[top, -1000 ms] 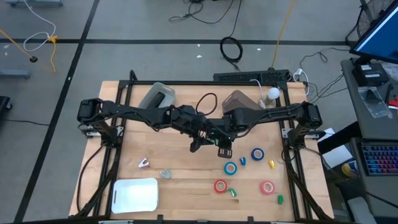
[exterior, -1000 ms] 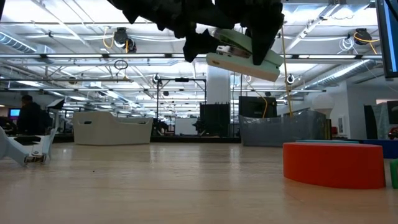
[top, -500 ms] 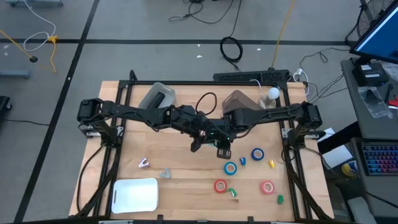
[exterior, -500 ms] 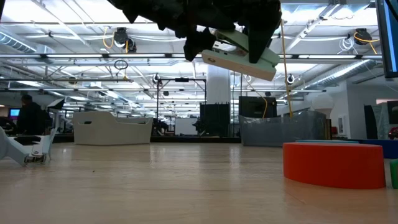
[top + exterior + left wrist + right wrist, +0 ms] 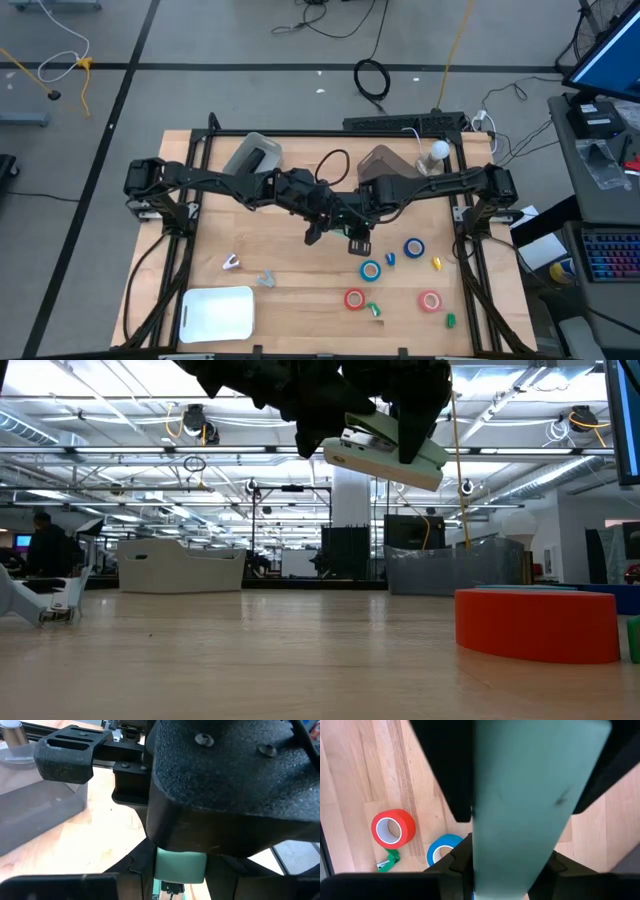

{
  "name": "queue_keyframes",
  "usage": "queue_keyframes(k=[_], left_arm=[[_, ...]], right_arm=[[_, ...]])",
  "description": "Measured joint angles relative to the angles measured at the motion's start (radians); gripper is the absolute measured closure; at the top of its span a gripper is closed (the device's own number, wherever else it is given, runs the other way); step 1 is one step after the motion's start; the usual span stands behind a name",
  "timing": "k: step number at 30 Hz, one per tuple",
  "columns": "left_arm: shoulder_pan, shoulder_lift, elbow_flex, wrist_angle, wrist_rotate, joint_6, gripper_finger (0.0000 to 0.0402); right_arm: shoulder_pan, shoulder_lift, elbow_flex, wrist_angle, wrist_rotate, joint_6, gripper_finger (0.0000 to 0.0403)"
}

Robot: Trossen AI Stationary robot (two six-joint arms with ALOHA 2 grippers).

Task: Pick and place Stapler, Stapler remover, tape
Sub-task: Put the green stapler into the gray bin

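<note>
Above the pale wooden table (image 5: 300,265), my right gripper (image 5: 512,885) pinches the pale green plastic stapler (image 5: 385,448) mid-handover; my left gripper pinches it too.

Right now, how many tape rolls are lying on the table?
4: a blue roll to the right of the grippers, a blue roll below the grippers, a red roll, a red roll. None seems hidden.

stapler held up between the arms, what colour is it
Pale mint green; the stapler shows best in the right wrist view.
</note>
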Motion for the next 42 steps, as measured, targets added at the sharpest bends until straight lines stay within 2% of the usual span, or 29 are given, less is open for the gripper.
queue_keyframes(k=[14, 22, 26, 28, 34, 42], left_arm=[[0.003, -0.002, 0.005, -0.115, -0.039, 0.012, 0.0272], [0.004, -0.002, 0.005, -0.257, -0.124, 0.008, 0.0272], [0.013, -0.002, 0.005, -0.318, -0.164, -0.001, 0.0272], [0.019, -0.002, 0.004, -0.329, -0.167, -0.011, 0.0272], [0.042, -0.003, 0.003, -0.337, -0.167, -0.015, 0.0272], [0.088, -0.015, 0.002, -0.319, -0.166, -0.016, 0.0272]], right_arm=[[0.000, -0.002, -0.003, -0.018, -0.016, -0.013, 0.0202], [0.000, -0.016, -0.002, -0.069, 0.002, -0.008, 0.0191], [0.002, -0.042, 0.000, -0.098, 0.093, -0.015, 0.0200], [0.003, -0.072, -0.016, -0.103, 0.131, -0.016, 0.0205], [0.001, -0.190, -0.092, -0.088, 0.152, 0.035, 0.0214], [0.002, -0.431, -0.338, 0.000, 0.152, 0.201, 0.0216]])
